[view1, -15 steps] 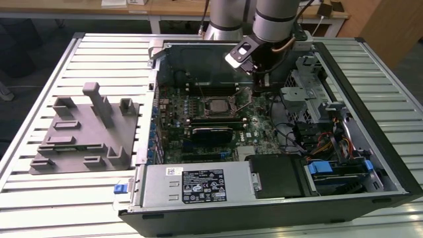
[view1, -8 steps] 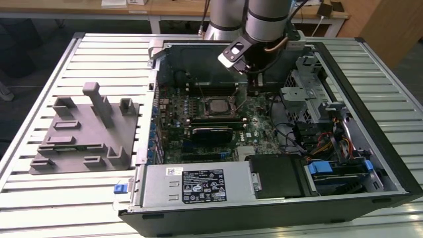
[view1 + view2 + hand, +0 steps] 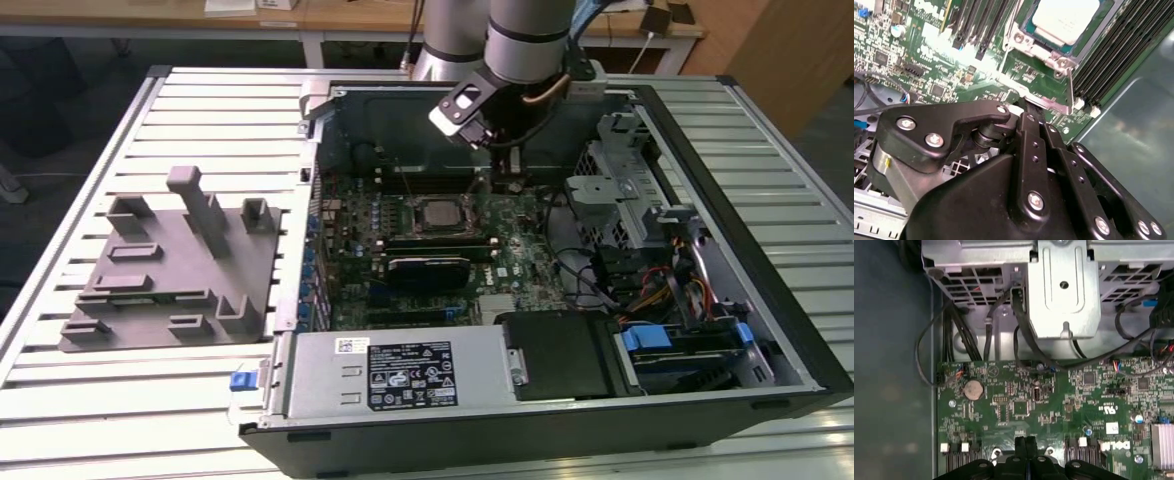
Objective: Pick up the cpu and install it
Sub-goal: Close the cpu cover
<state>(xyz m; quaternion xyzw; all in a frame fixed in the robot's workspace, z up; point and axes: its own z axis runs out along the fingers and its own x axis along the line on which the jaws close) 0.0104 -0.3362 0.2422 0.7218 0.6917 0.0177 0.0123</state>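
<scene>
The cpu [image 3: 438,212] lies flat in the metal socket frame on the green motherboard inside the open computer case. In the second wrist view its silver top [image 3: 1066,17] sits inside the metal socket frame [image 3: 1026,42], with the thin metal lever [image 3: 1072,85] along one side. My gripper [image 3: 509,183] reaches down into the case just to the exterior view's right of the socket, close above the board. Its fingers are shut together with nothing between them [image 3: 1026,441]. The tips [image 3: 1026,107] are near the lever's end; contact cannot be told.
A grey plastic fixture [image 3: 174,265] with upright posts stands outside the case at the exterior view's left. Inside are a power supply [image 3: 394,375], a metal drive cage [image 3: 627,190] with black cables [image 3: 954,335], and memory slots [image 3: 1114,50] beside the socket.
</scene>
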